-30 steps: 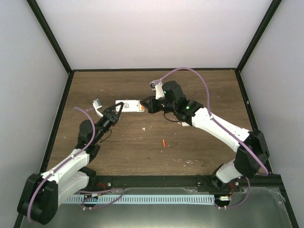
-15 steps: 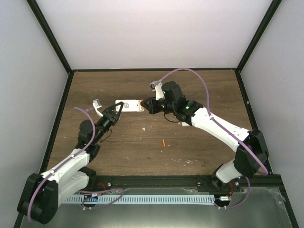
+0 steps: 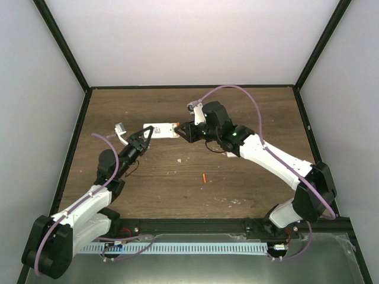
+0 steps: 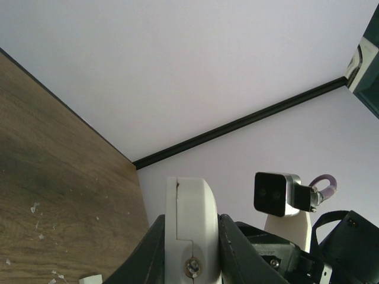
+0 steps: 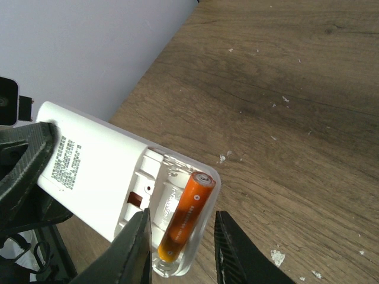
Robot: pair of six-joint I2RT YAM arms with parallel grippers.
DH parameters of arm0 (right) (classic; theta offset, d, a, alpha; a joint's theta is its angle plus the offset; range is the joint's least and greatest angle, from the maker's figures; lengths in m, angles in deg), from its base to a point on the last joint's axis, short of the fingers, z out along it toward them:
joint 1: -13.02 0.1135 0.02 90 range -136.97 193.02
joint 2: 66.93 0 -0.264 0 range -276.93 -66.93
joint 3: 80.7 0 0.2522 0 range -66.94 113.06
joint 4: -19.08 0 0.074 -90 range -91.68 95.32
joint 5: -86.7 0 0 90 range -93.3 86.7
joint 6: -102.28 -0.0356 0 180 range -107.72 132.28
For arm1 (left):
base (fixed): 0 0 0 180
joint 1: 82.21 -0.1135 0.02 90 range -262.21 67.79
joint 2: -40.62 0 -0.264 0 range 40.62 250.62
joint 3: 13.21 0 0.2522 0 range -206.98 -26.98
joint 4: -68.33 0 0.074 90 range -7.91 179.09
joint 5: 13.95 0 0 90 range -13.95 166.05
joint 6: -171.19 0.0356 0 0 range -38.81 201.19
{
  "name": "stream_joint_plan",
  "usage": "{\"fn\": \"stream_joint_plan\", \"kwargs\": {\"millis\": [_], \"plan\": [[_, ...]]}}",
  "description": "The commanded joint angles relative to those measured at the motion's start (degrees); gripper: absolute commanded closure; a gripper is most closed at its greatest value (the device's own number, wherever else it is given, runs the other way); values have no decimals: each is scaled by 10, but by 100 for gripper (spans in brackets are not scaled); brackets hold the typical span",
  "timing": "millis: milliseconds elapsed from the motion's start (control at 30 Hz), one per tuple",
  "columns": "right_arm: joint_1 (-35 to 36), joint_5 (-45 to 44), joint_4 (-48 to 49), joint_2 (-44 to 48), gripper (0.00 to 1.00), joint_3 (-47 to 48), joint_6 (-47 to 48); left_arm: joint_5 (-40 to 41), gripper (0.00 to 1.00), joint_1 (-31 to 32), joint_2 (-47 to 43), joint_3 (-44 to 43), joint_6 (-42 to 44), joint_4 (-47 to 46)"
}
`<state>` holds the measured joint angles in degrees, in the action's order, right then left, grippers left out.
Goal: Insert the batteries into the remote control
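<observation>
One battery [image 5: 185,216] lies between the right end effector's [image 5: 182,239] parted fingers, nothing gripped | it has eased back slightly in the last second: first cell judged seated | left end effector [image 4: 190,251] clamps the remote control's [image 5: 95,165] far end | second battery [image 3: 203,177] well in front, open counter [image 3: 254,112] around it, edges distant.

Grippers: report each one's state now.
Left gripper: shut on the remote.
Right gripper: open, fingers either side of the battery in the remote.
</observation>
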<state>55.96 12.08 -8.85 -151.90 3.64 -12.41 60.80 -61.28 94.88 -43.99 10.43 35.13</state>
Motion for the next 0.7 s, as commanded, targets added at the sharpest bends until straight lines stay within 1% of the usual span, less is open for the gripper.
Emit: {"fn": "stream_joint_plan", "kwargs": {"millis": [0, 167, 367, 500, 667], "plan": [[3, 6, 6, 26, 77, 24, 12, 6, 100, 1, 0, -5, -2, -31], [2, 2, 14, 37, 73, 26, 20, 8, 100, 1, -2, -1, -3, -32], [-8, -76, -13, 47, 71, 26, 13, 12, 100, 1, -10, -1, -2, -28], [-14, -108, -34, 37, 69, 36, 9, 12, 100, 1, -13, -1, -1, -25], [-14, -117, -60, 10, 68, 63, 10, 12, 100, 1, -15, -1, -2, -26]]}}
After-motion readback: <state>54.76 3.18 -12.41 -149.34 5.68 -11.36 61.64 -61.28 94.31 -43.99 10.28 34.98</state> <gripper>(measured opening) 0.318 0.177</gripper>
